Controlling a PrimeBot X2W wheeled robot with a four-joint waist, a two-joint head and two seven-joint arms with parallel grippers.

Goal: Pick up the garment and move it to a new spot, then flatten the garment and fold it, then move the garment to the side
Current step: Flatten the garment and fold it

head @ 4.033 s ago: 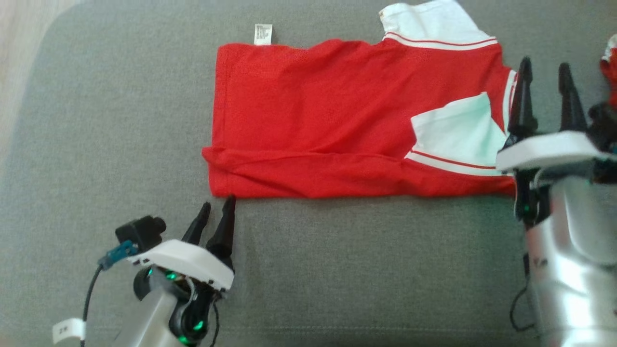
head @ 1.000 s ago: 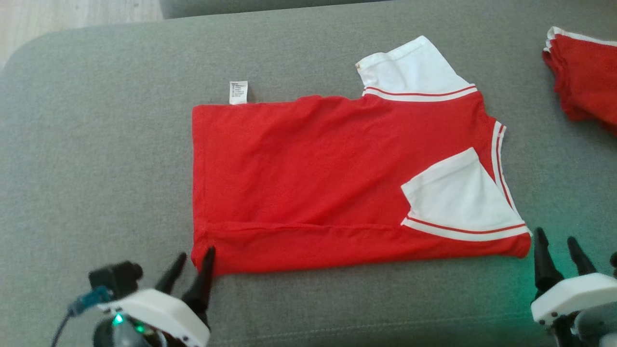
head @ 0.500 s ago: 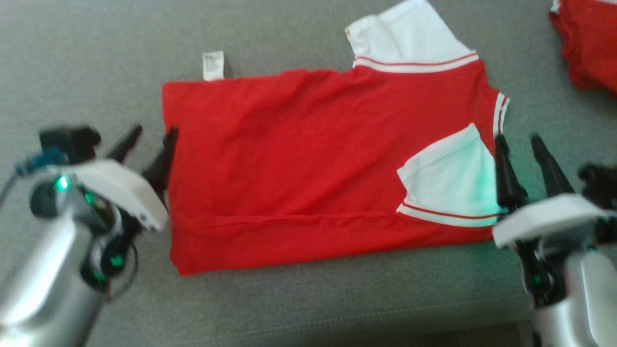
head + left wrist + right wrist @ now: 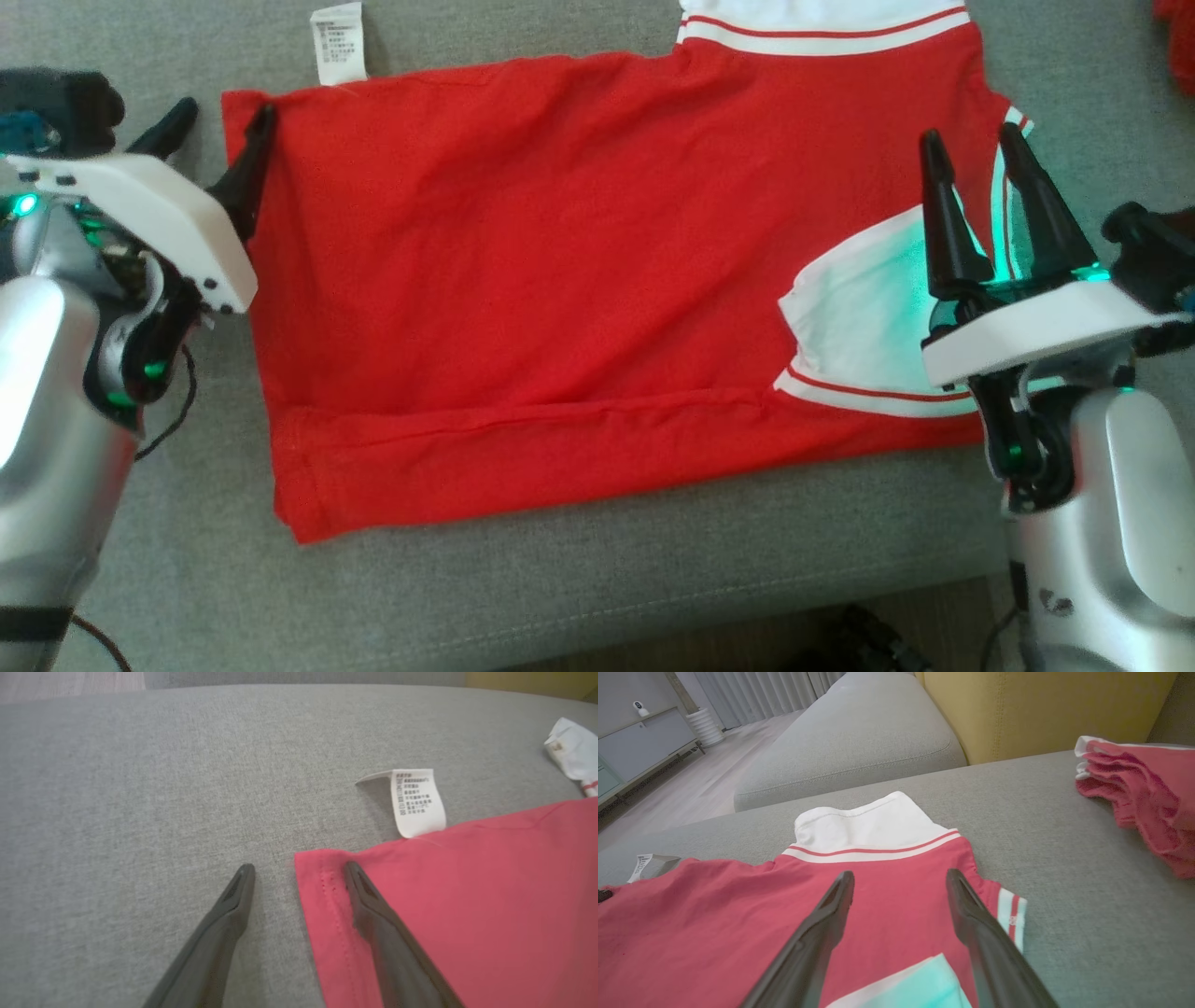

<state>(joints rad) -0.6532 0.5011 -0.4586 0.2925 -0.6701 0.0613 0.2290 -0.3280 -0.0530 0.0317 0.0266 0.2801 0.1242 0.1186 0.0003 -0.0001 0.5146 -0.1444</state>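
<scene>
The garment (image 4: 560, 280) is a red shirt with white striped sleeves, lying partly folded on the grey sofa cushion (image 4: 607, 597), its white care label (image 4: 338, 42) sticking out at the far edge. My left gripper (image 4: 224, 117) stands open at the shirt's far left corner; in the left wrist view (image 4: 299, 870) one finger is over the red hem (image 4: 322, 891), the other over bare cushion. My right gripper (image 4: 966, 149) is open above the shirt's right end, over the folded-in white sleeve (image 4: 859, 308). In the right wrist view (image 4: 900, 877) both fingers hover over red cloth (image 4: 714, 914) near the collar side.
A stack of folded red garments (image 4: 1143, 793) lies on the cushion to the right. A yellow cushion (image 4: 1041, 704) and another grey seat (image 4: 850, 737) stand behind. The cushion's front edge (image 4: 653, 635) runs close below the shirt; wooden floor (image 4: 691, 784) lies beyond.
Both arms have reached forward along the shirt's sides: the left gripper from the near left corner up to the far left corner, the right over the sleeve. The head camera tilted too.
</scene>
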